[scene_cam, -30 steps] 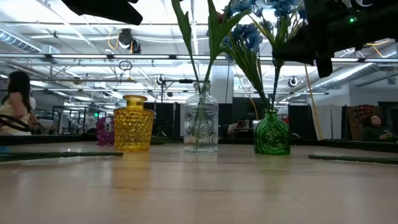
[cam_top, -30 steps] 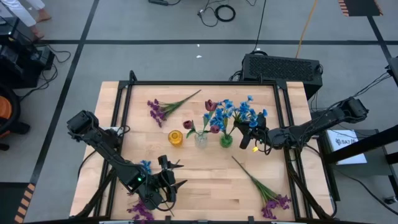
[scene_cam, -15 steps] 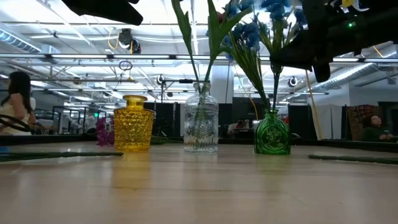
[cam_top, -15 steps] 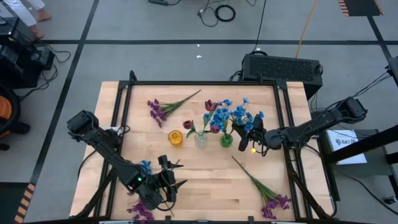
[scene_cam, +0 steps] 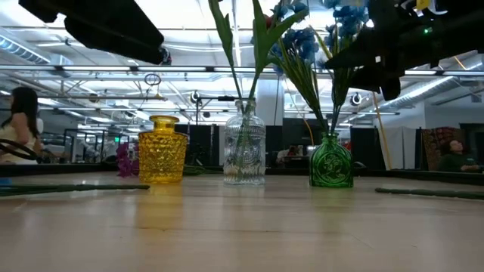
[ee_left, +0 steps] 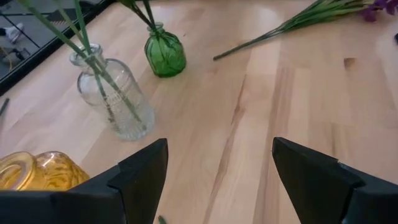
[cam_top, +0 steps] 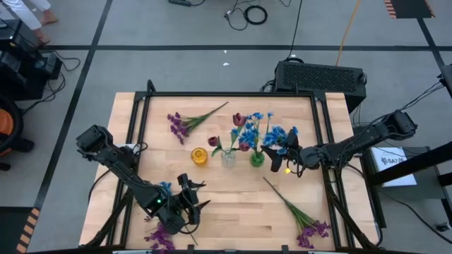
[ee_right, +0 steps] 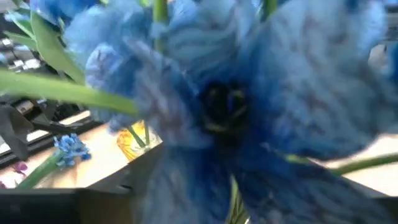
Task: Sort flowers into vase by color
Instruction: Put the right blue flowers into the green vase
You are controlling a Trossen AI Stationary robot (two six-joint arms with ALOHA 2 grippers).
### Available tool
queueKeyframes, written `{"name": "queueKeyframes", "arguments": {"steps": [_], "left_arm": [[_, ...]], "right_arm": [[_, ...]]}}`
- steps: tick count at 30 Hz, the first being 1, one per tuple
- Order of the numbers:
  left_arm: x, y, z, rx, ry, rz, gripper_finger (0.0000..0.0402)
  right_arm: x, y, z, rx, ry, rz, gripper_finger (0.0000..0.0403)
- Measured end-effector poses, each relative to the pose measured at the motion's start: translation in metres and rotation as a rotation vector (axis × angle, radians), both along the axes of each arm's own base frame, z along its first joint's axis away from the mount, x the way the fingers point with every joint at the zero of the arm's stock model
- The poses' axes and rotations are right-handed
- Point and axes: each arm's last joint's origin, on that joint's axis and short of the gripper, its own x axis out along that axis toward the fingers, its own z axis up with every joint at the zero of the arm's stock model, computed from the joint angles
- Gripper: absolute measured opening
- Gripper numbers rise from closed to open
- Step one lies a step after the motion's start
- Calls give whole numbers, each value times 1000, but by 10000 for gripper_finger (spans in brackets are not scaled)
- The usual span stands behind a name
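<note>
High view shows your right gripper (cam_top: 285, 152) among the blue artificial sprigs (cam_top: 272, 132) standing in the small green glass vase (cam_top: 256, 159); whether it grips, you cannot tell. Left gripper (ee_left: 214, 163) gapes empty. Light, floppy sprigs: pinch low on the stem.

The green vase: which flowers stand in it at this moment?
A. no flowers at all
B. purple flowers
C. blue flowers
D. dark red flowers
C: in the low view, green stems rise out of the green vase and end in the blue flowers; the high view shows the same blue blossoms above that vase.
</note>
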Motion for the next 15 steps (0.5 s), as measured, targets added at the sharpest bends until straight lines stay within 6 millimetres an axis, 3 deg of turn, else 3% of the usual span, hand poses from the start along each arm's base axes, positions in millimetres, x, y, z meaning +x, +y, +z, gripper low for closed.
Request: {"name": "queueKeyframes", "arguments": {"steps": [6,15], "left_arm": [[1,-1,1,-9,-11,-2,292],[1,-1,1,-6,-10,-4,292]], "right_arm": [[-11,-3,6,-24,37,28,286],[-38,-11,17,0,53,18,290]]}}
